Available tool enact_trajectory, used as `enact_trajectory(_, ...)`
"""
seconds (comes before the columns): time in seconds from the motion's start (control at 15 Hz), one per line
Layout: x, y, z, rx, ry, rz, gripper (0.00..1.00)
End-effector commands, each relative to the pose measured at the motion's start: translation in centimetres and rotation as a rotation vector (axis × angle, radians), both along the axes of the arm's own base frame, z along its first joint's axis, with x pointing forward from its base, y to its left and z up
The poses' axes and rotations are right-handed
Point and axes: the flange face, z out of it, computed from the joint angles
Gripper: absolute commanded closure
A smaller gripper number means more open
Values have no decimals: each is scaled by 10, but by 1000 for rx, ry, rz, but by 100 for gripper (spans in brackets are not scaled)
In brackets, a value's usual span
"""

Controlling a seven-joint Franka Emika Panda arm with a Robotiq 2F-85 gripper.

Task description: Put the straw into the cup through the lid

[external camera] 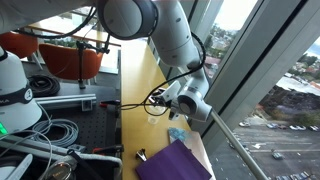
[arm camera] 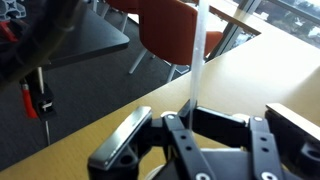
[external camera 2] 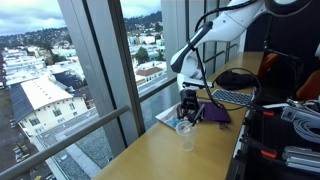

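Observation:
A clear plastic cup with a lid stands on the wooden table in both exterior views (external camera: 177, 133) (external camera 2: 185, 133). My gripper (external camera: 186, 104) (external camera 2: 188, 101) hangs just above the cup. In the wrist view my gripper (arm camera: 192, 113) is shut on a thin white straw (arm camera: 198, 50). The straw sticks out straight from between the fingers. The cup is hidden in the wrist view. The straw is too thin to make out in the exterior views.
A purple cloth (external camera: 176, 161) (external camera 2: 216, 114) lies on the table beside the cup. A keyboard (external camera 2: 232, 97) lies behind it. Window glass and its frame (external camera 2: 110, 120) run along the table edge. Orange chairs (arm camera: 175, 25) and cables (external camera: 60, 135) are nearby.

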Motion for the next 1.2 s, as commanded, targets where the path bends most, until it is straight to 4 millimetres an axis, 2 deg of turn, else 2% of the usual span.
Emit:
enact_trajectory(0.0, 4, 7, 6, -20, 18, 22, 100)
enact_trajectory(0.4, 7, 2, 9, -40, 26, 19, 100)
enact_trajectory(0.87, 14, -14, 17, -66, 2, 10, 100)
enact_trajectory(1.13, 18, -26, 13, -62, 5, -5, 100)
